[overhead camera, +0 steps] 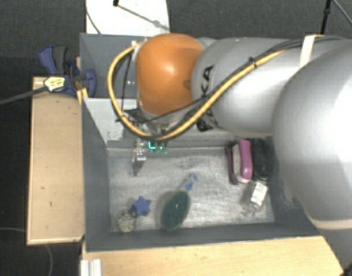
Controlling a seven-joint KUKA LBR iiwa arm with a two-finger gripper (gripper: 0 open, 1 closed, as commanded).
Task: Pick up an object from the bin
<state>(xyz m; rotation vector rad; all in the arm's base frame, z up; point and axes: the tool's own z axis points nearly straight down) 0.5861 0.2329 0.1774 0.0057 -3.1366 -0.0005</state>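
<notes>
Hanging over bare floor at the back left of the bin, the gripper seems to have its fingers drawn together, holding nothing. The nearest things, a blue star-shaped piece and a dark green oval, lie nearer the front; descending here would likely strike metal and grasp nothing

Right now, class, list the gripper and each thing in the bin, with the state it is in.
gripper: hangs over bare floor, touching nothing.
green oval thing: lying flat near the front wall.
blue star: lying flat, left of the oval.
beige lump: resting in the front-left corner.
small blue piece: lying loose, mid-floor.
pink case: lying at the right, beside a black thing.
white packet: lying tilted.
</notes>
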